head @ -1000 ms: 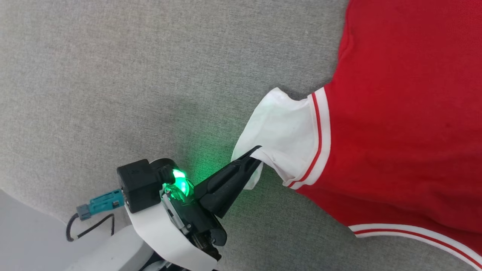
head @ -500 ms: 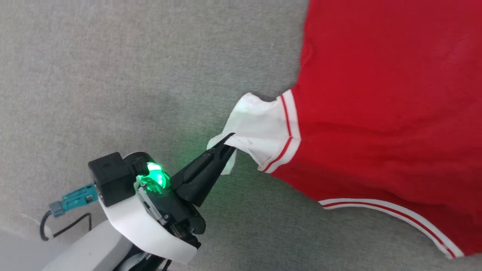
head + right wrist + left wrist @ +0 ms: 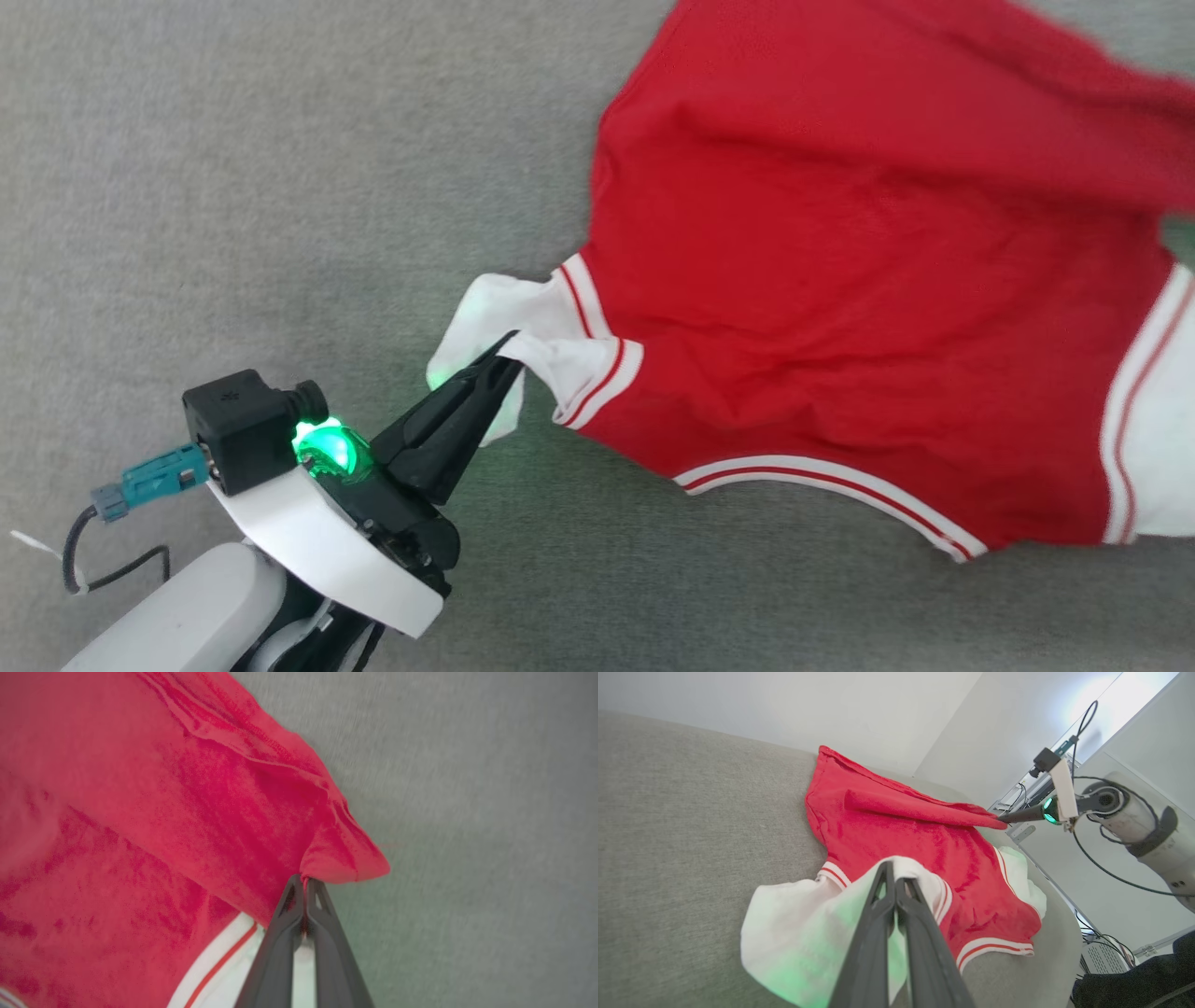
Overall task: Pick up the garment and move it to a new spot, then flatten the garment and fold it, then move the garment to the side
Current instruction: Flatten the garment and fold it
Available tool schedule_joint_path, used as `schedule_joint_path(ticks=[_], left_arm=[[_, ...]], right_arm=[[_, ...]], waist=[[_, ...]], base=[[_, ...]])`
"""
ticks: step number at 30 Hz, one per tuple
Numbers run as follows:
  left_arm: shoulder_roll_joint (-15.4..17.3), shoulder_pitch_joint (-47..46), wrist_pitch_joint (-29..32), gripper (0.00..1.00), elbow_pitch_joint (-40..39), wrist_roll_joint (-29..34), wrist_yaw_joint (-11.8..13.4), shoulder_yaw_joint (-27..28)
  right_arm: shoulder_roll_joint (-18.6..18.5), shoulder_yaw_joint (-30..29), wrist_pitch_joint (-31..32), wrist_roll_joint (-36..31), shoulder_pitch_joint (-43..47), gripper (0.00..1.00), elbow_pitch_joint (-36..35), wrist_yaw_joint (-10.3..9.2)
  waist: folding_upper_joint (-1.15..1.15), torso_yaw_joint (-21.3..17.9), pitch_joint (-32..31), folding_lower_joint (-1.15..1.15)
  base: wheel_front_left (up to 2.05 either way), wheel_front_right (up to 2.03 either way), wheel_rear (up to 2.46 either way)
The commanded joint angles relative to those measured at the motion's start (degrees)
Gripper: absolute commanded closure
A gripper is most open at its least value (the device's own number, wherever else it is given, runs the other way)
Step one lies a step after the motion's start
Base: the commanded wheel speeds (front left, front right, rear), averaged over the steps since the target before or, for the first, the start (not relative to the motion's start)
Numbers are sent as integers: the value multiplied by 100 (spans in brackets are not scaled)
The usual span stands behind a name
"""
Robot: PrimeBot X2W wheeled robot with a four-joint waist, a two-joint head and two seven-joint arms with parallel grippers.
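My left tool (image 3: pixel 502 350) is pinching the garment (image 3: pixel 840 280) shut-fingered by its white sleeve (image 3: pixel 490 308), the red body spreading beyond the tips over the grey surface (image 3: pixel 233 187). My right tool (image 3: pixel 303 885) is gripping a red corner (image 3: pixel 345 863) at its tips.

In the head view the shirt (image 3: pixel 840 280) runs off the top and right edges, the left arm (image 3: pixel 177 607) off the bottom. The right wrist view is blurred. A dark shape (image 3: pixel 1134 980) in the left wrist view's lower corner is cut off, unidentifiable.
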Motion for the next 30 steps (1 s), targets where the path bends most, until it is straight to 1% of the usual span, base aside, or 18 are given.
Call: schedule_joint_path(ticks=[1,3,6,7,8,11,14,17,20,23,27,28,29,30], left_arm=[[42,94,-4,100,44,-70,36,29],[77,150,-18,100,96,-108,62,54],[119,241,-47,100,175,-99,95,104],[113,280,-67,100,196,-132,107,122],[133,364,-95,100,238,-171,124,179],[154,476,-142,100,317,-195,138,252],[168,560,-159,100,367,-217,123,324],[157,583,-180,100,413,-232,86,359],[142,605,-190,100,449,-228,71,387],[121,645,-204,100,476,-208,59,407],[105,685,-210,100,504,-184,66,426],[103,695,-206,100,510,-179,70,429],[105,699,-209,100,508,-174,77,439],[108,708,-209,100,508,-170,86,452]], right_arm=[[31,-58,-41,161,391,100,-170,-2],[44,-125,-49,343,984,100,-497,-1],[87,-194,-106,426,1852,100,-990,-2],[138,-196,-122,451,2139,100,-1147,-1],[259,-190,-132,484,2663,100,-1495,-1],[427,-108,-113,414,3347,100,-1982,-1],[627,92,-27,357,3873,100,-2415,-1],[816,357,94,270,4237,100,-2768,-1],[1010,664,200,149,4412,100,-2995,-1],[1132,945,237,78,4420,100,-3066,-1],[1225,981,97,18,4291,100,-3046,-1],[1230,916,19,-31,4243,96,-3026,-1],[1214,844,-51,-90,4218,58,-3022,-1],[1195,768,-118,-148,4210,1,-3048,-1]], waist=[[0,-239,-238,0],[0,-341,-325,0],[0,-477,-454,0],[0,-514,-488,0],[0,-578,-552,0],[0,-636,-610,0],[0,-658,-639,0],[0,-644,-649,0],[0,-640,-639,0],[0,-656,-628,0],[0,-681,-630,0],[0,-692,-633,0],[0,-701,-634,0],[0,-714,-635,0]], base=[[0,0,0],[0,0,0],[0,0,0],[0,0,0],[0,0,0],[0,0,0],[0,0,0],[0,0,0],[0,0,0],[0,0,0],[0,0,0],[0,0,0],[0,0,0],[0,0,0]])
